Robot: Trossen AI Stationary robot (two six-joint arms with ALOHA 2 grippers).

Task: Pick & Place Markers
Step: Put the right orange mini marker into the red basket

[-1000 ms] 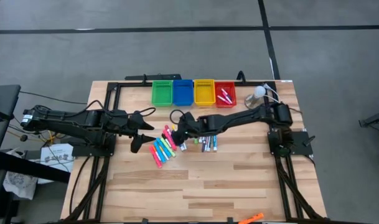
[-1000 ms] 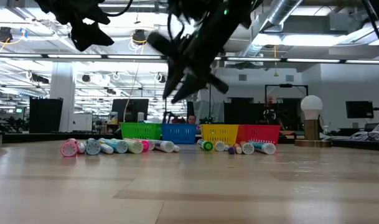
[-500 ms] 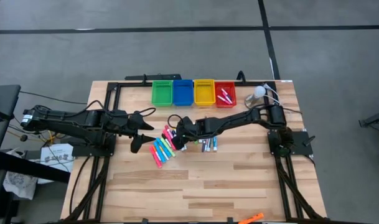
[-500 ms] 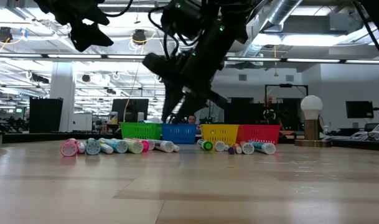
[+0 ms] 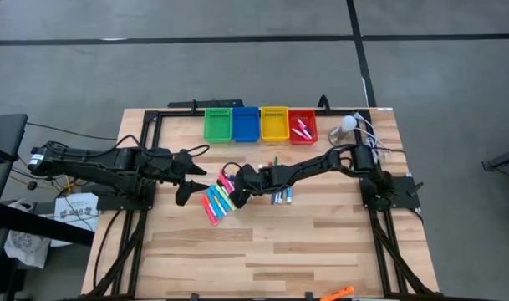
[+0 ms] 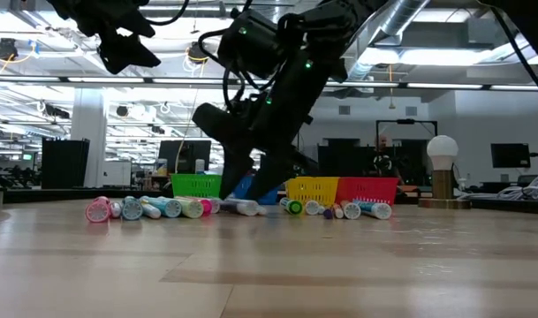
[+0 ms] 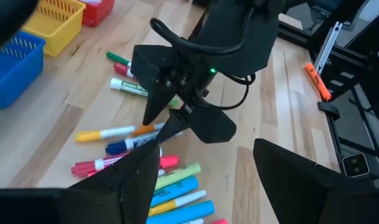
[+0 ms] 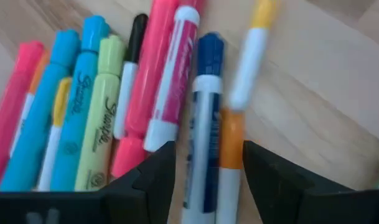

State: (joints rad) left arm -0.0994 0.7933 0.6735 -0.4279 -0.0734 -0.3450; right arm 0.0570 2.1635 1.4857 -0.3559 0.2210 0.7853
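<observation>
Many markers lie flat on the table in two clusters: a left pile (image 5: 218,201) of pink, cyan and yellow ones, and a smaller group (image 5: 280,195). My right gripper (image 5: 236,190) is open and low over the left pile's right edge. In the right wrist view its fingers (image 8: 208,152) stand on either side of a blue marker (image 8: 205,118) and an orange-and-white marker (image 8: 238,99); I cannot tell whether they touch. My left gripper (image 5: 184,191) waits open, raised, left of the pile (image 7: 208,180).
Green (image 5: 217,124), blue (image 5: 246,124), yellow (image 5: 274,124) and red (image 5: 302,126) bins stand in a row at the far edge; the red one holds a few markers. A white bulb-shaped object (image 5: 348,124) sits to their right. An orange marker (image 5: 339,293) lies at the near edge.
My right gripper has moved down and slightly toward the table's near side, staying over the left pile's right edge. Most markers have stayed where they were, but one or two under my right gripper have shifted a little.
</observation>
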